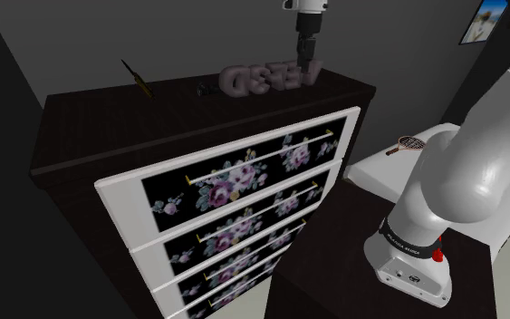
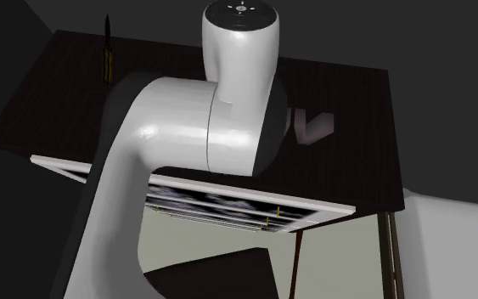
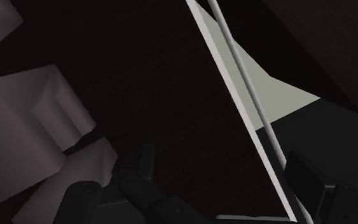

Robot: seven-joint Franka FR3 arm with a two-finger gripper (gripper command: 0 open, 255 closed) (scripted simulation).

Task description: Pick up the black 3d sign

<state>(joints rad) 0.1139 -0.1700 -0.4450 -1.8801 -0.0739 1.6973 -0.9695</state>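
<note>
Atop the dark dresser (image 1: 99, 127), toward its end on the shoulder view's right, finding the 3D sign (image 1: 266, 79) standing upright (rendered grey-mauve, not black). Running lengthwise along the dresser's width, letter faces pointing front and back. Hanging at the sign's end on the shoulder view's right, the gripper (image 1: 309, 72): fingers (image 3: 139, 168) spreading well apart, clasping nothing, sign blocks sitting just outside one finger. Failing to read the lettering.

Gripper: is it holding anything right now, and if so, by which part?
Nothing is held. The gripper is open over the dresser top, and the greyish 3D sign sits beside it, not between its fingers.
</note>
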